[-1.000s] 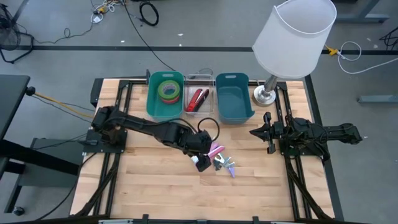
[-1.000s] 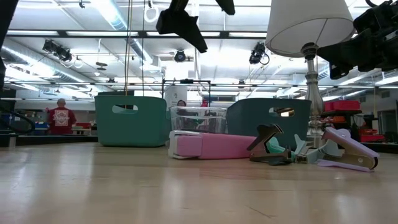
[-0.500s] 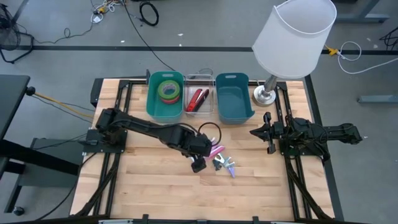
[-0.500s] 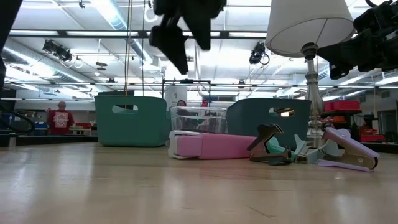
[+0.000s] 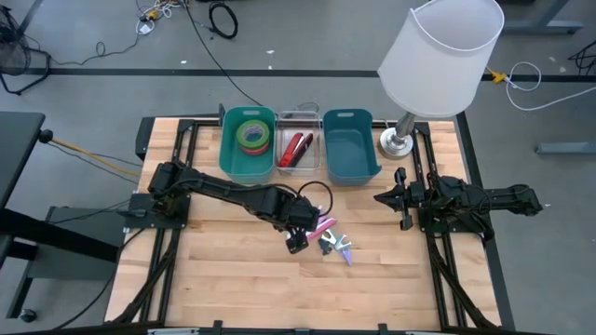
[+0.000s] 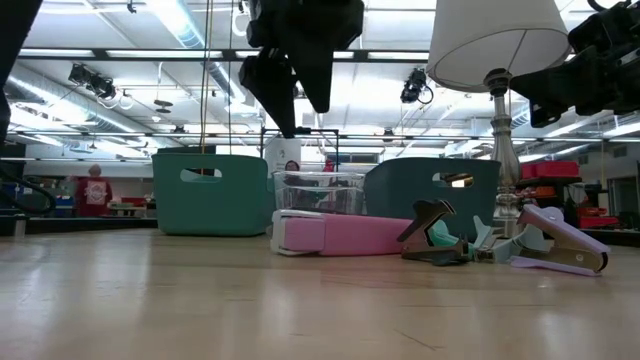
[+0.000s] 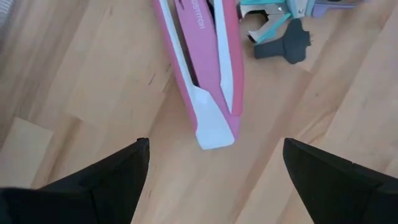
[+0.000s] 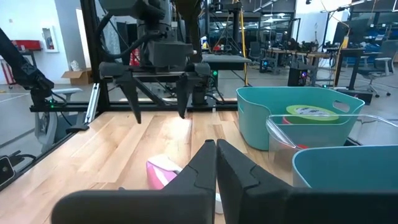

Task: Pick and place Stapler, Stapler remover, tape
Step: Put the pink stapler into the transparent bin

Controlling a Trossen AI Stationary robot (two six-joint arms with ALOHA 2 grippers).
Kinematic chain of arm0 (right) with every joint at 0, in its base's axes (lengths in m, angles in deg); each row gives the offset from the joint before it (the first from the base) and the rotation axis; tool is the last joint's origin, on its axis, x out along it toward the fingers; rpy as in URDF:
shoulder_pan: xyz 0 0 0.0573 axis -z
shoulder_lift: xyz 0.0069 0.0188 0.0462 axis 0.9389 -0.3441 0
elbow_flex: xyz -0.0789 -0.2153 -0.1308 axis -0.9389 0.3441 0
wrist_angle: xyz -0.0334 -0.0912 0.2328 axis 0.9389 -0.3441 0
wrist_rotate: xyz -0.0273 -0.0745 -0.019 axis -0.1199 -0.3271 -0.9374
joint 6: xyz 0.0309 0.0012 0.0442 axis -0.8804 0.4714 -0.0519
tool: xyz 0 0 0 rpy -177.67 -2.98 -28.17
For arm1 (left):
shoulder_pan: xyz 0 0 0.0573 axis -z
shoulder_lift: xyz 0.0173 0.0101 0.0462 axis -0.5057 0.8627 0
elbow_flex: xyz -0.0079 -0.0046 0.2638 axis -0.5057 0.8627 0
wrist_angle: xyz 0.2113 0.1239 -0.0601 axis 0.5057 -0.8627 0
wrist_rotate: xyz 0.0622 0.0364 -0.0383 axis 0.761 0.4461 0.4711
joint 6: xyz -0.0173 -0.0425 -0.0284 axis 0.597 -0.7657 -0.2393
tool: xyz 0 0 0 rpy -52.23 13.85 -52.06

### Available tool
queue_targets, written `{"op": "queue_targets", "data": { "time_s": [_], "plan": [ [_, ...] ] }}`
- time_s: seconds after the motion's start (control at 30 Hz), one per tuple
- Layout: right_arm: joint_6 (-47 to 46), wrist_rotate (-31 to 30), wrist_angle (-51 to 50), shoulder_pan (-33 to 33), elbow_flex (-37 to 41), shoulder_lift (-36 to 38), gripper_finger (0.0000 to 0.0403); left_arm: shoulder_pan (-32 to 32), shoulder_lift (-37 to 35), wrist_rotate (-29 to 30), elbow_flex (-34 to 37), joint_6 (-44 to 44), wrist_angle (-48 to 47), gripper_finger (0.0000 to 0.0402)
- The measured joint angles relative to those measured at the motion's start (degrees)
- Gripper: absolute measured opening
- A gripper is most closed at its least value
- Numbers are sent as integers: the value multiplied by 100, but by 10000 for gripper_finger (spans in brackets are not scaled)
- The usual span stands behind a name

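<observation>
A pink stapler (image 5: 322, 226) lies flat on the wooden table, with a teal-and-dark staple remover (image 6: 432, 233) and a lilac one (image 6: 560, 250) beside it toward the right edge. My left gripper (image 7: 214, 186) hangs open above the stapler's near white-tipped end (image 7: 213, 132), pointing steeply down, one finger on either side and clear of it. It also shows in the high view as the left gripper (image 5: 296, 244). Tape rolls (image 5: 251, 136) lie in the left teal bin (image 5: 228, 160). My right gripper (image 5: 377, 197) rests shut at the right, level and holding nothing.
A clear bin (image 5: 311, 164) holding a red stapler (image 5: 296, 149) and a second teal bin (image 5: 349, 149) stand in the far row. A lamp (image 5: 440, 56) with a white shade stands far right on its base (image 5: 398, 141). Bare wood lies toward the near edge.
My left gripper has come down toward the pink stapler and tipped to point more steeply downward, staying open. The stapler and staple removers have not moved.
</observation>
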Motion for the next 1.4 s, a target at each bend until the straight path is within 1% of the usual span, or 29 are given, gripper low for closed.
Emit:
{"op": "queue_targets", "data": {
  "time_s": [0.23,0.7,1.4],
  "plan": [
    [0,0,3,-1,-1,0,16,5,184,-12,-1,3,105,397],
    [0,0,-2,-1,0,2,16,19,822,-18,1,-150,103,398],
    [0,0,-5,0,-1,0,16,14,1261,-61,18,-261,512,397]
  ]
}}
